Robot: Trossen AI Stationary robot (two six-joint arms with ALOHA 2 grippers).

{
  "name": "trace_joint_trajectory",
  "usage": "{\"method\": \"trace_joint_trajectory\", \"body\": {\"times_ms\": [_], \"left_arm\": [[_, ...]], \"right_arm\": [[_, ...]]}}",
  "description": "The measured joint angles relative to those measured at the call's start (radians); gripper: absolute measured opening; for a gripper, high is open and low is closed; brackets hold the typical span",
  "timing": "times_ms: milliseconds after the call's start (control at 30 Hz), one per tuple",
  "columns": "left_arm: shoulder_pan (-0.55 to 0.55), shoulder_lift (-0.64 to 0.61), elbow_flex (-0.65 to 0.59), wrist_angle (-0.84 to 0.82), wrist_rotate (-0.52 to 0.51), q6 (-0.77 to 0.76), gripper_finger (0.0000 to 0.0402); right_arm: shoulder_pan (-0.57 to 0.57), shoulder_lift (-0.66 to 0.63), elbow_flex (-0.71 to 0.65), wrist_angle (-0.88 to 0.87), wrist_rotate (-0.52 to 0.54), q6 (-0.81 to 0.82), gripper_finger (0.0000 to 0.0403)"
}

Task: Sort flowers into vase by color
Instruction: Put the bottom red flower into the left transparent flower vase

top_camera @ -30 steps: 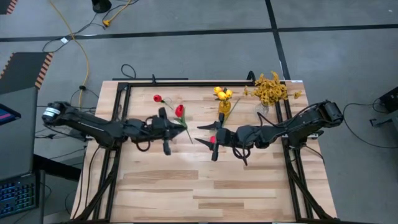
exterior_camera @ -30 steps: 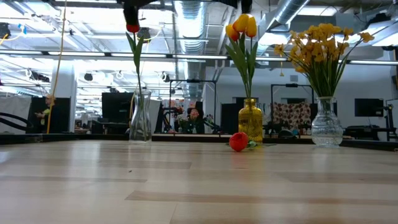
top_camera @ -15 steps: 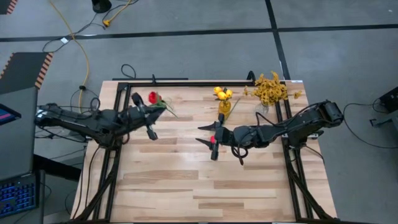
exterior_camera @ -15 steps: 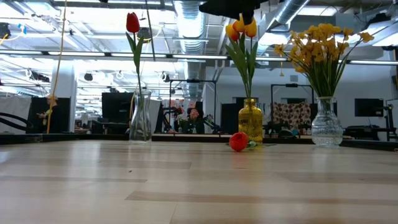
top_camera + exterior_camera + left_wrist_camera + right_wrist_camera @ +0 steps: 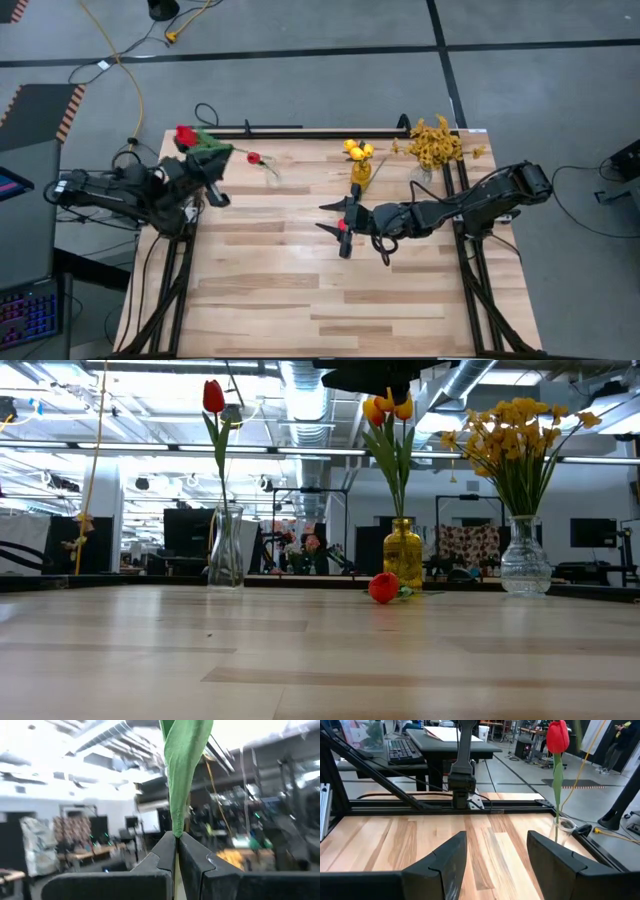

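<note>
1. Left hand point(image 5: 212, 172): at the worktop's point(image 5: 300, 300) far left corner, fingers clamped tight on the green stem of a red tulip point(image 5: 186, 135), bloom lying out past the worktop edge.
2. Clear vase point(image 5: 226, 547): far left area, one red tulip standing in it.
3. Loose red tulip point(image 5: 383, 588): lying flat on the worktop before the yellow vase point(image 5: 402, 551), which holds yellow-orange tulips point(image 5: 388, 405).
4. Right hand point(image 5: 338, 222): mid-worktop, over the loose tulip, fingers about half open, gripping nothing.
5. Cut-glass vase point(image 5: 526, 568): far right, holding mustard-yellow sprays point(image 5: 515, 430).
</note>
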Motion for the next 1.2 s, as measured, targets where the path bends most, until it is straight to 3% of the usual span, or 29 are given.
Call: {"method": "trace_joint_trajectory", "body": {"times_ms": [200, 400, 633, 900, 1033, 1200], "left_arm": [[0.096, -0.001, 0.0, 0.084, 0.003, 0.08, 0.0], [0.267, 0.001, 0.013, -0.006, 0.063, 0.012, 0.0], [0.542, 0.028, 0.081, -0.248, 0.293, -0.164, 0.0], [0.858, 0.125, 0.108, -0.366, 0.741, -0.395, 0.0], [0.95, 0.192, 0.107, -0.371, 0.9, -0.469, 0.0], [1.002, 0.263, 0.107, -0.372, 0.994, -0.516, 0.0]], "right_arm": [[0.0, 0.0, 0.0, 0.0, 0.0, -0.002, 0.0233], [0.0, 0.0, 0.0, 0.0, 0.0, -0.002, 0.0233], [0.0, 0.0, 0.0, 0.0, 0.0, -0.002, 0.0233], [0.0, 0.0, 0.0, 0.0, 0.0, -0.001, 0.0233], [0.0, 0.0, 0.0, -0.004, 0.0, 0.0, 0.0233], [0.0, 0.0, 0.0, -0.017, 0.0, 0.0, 0.0233]]}}
